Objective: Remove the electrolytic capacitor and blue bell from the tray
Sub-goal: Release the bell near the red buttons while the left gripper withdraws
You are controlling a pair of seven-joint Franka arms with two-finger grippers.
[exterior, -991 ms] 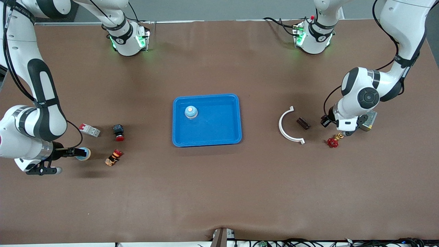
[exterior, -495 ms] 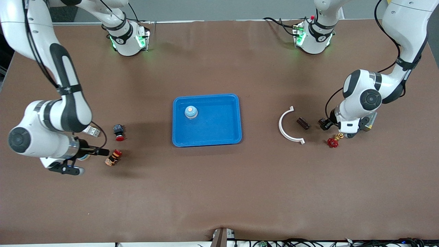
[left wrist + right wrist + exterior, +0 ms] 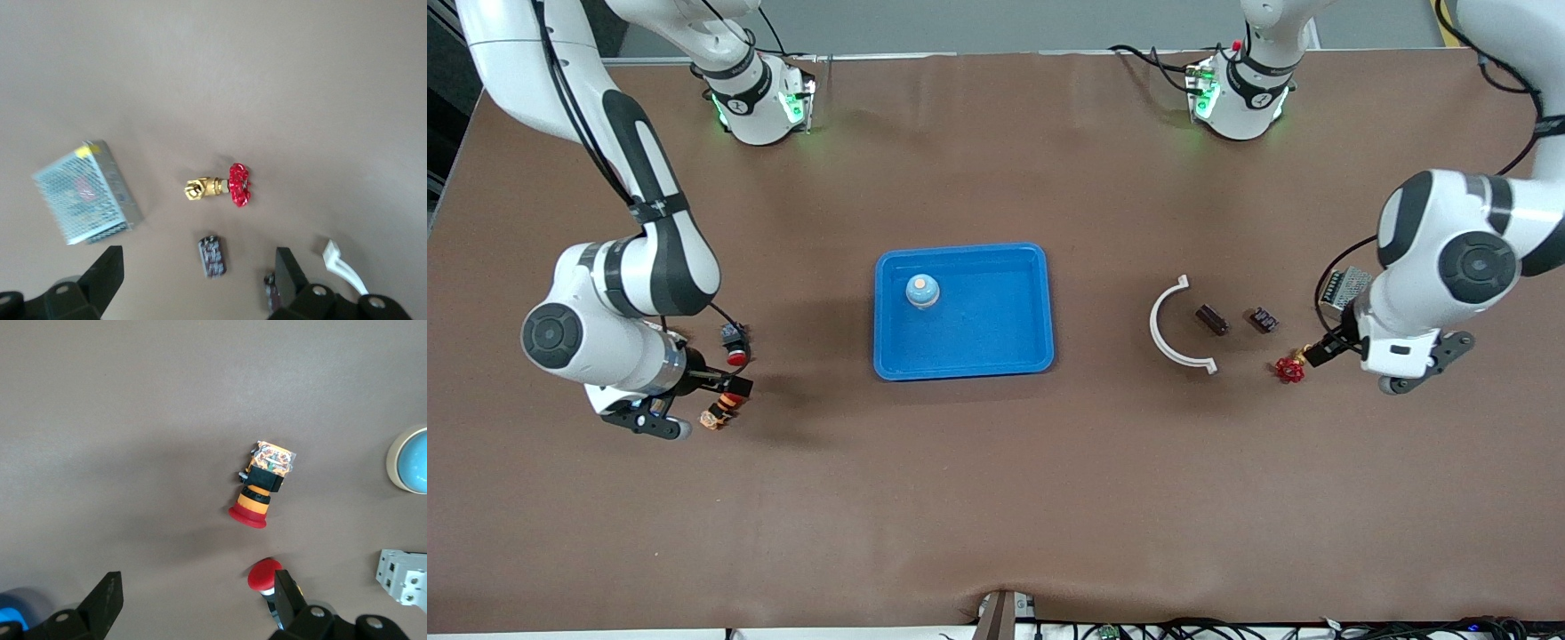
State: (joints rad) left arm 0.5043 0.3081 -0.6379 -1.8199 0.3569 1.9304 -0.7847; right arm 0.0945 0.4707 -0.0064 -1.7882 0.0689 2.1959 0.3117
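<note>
**Q:** Where do the task's pieces sit?

**A:** The blue bell [image 3: 922, 291] stands upright in the blue tray [image 3: 987, 333], in the corner toward the right arm's end and farther from the front camera. The small dark ribbed part I take for the electrolytic capacitor [image 3: 1263, 320] lies on the counter [image 3: 996, 498], well apart from the tray, toward the left arm's end.

**Q:** And your tools?

**A:** My left tool [image 3: 1325, 349] hangs spread wide and empty over the counter by a red-handled brass valve [image 3: 1288, 369]. My right tool [image 3: 725, 384], also wide and empty, hovers over an orange emergency-stop button [image 3: 723, 407].

**Q:** How should the bell handle?

**A:** I judge it light and rigid, with a smooth dome that could slip. I would pinch the pale knob on top, or span the base low down. It may ring or skid if nudged.

**Q:** What stands in the way?

**A:** Mainly the tray's raised rim, close beside the bell on two sides, so one finger has little room. Nothing else shares the tray. A second red push-button [image 3: 735, 342] lies just beside my right tool. Beside the capacitor lie a dark brown block [image 3: 1211, 319], a white curved bracket [image 3: 1178, 324] and a mesh-cased power supply [image 3: 1343, 286].
</note>
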